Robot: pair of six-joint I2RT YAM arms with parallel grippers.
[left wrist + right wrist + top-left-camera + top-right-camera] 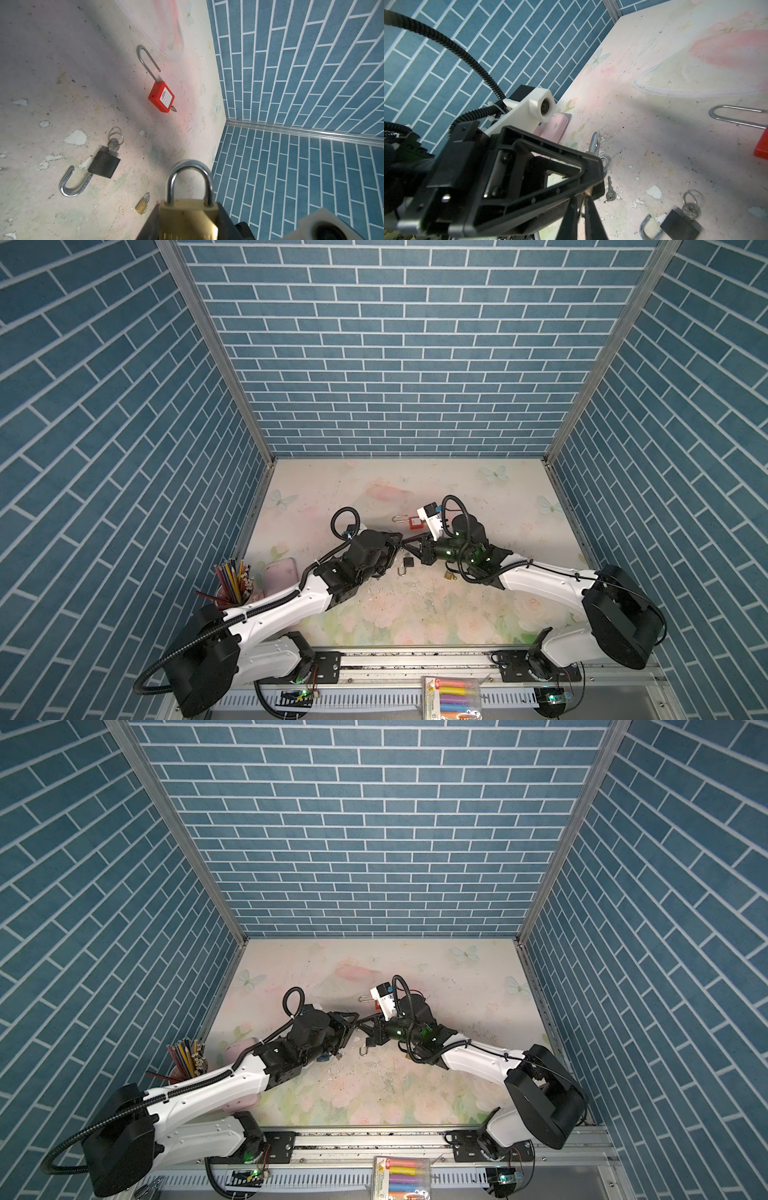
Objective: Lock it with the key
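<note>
My left gripper (pixel 188 209) is shut on a brass padlock (pixel 188 218) and holds it above the table with its steel shackle (pixel 190 178) pushed down into the body. In both top views the two grippers meet tip to tip at mid-table, the left gripper (pixel 395 546) against the right gripper (pixel 405 546). In the right wrist view my right gripper (pixel 582 198) sits at the padlock's underside. Its fingers (pixel 591 216) are almost together, pinching a thin key (pixel 582 200) that is mostly hidden between them.
An open black padlock (pixel 105 164) with a key and ring, an open red padlock (pixel 162 97) and a small brass padlock (pixel 142 205) lie on the table. A loose key (pixel 610 192) lies beside them. A pencil cup (pixel 232 585) and pink case (pixel 280 576) stand at left.
</note>
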